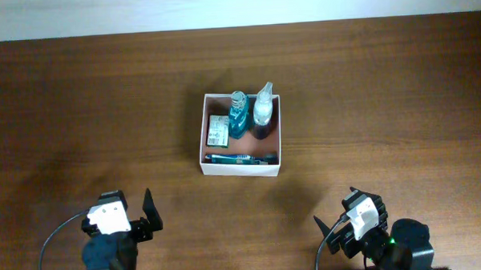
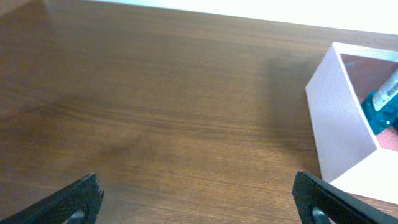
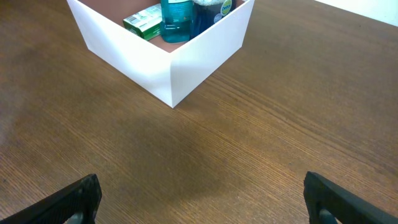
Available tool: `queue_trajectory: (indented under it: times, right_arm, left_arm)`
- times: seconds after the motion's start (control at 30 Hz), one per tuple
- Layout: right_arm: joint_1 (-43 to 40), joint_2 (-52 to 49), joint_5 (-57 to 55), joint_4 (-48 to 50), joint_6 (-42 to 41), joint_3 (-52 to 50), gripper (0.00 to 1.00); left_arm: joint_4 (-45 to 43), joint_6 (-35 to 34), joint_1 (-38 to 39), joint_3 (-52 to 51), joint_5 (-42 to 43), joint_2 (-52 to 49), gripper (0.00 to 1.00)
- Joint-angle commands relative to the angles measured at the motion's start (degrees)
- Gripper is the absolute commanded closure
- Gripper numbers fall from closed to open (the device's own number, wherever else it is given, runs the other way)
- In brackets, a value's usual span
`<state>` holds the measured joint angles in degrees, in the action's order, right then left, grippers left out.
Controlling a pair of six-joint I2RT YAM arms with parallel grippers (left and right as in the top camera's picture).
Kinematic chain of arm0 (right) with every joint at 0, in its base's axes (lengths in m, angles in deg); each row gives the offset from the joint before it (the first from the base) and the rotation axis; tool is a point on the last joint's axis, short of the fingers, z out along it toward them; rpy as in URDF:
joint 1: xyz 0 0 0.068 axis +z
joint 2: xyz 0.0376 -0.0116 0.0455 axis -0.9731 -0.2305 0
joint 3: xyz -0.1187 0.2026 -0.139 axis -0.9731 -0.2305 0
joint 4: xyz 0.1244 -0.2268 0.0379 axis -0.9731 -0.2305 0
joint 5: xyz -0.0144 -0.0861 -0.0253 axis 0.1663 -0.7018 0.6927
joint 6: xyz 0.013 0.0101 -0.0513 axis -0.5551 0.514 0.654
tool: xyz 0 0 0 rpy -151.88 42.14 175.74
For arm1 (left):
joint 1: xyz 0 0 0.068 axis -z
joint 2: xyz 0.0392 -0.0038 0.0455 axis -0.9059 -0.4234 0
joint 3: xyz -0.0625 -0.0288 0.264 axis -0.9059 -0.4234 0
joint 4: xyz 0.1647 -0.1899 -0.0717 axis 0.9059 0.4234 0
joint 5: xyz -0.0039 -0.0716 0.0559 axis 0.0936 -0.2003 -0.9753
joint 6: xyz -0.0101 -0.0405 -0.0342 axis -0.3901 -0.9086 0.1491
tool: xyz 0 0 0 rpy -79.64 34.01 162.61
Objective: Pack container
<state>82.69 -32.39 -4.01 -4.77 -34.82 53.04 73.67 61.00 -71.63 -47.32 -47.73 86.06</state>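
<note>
The container (image 1: pixel 202 144) is a square shallow white box with a reddish-brown interior at the table's centre. It holds a teal bottle (image 1: pixel 239 113), a white spray bottle (image 1: pixel 263 110), a small green-white packet (image 1: pixel 219 132) and a dark toothbrush pack (image 1: pixel 240 158). The box also shows in the left wrist view (image 2: pixel 333 118) and the right wrist view (image 3: pixel 186 59). My left gripper (image 1: pixel 145 217) is open and empty at the front left, its view (image 2: pixel 199 199) over bare wood. My right gripper (image 1: pixel 334 232) is open and empty at the front right, also over bare wood (image 3: pixel 202 199).
The brown wooden table (image 1: pixel 79 100) ends at a pale wall along the far edge (image 1: pixel 236 7). Both arm bases sit at the near edge.
</note>
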Motion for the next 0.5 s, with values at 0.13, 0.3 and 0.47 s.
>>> queue_trajectory:
  times: [0.13, 0.3, 0.47]
  right_arm:
    - [-0.5, 0.4, 0.5, 0.2, -0.6, -0.2, 0.01]
    - [-0.5, 0.4, 0.5, 0.2, -0.6, -0.2, 0.01]
    - [-0.5, 0.4, 0.5, 0.2, -0.6, -0.2, 0.01]
  left_arm:
    - [0.0, 1.1, 1.0, -1.9, -0.2, 3.6, 0.0]
    - [0.0, 1.1, 4.7, -3.3, -0.2, 3.6, 0.0]
    - [0.0, 1.1, 8.4, -4.0, -0.2, 3.6, 0.0]
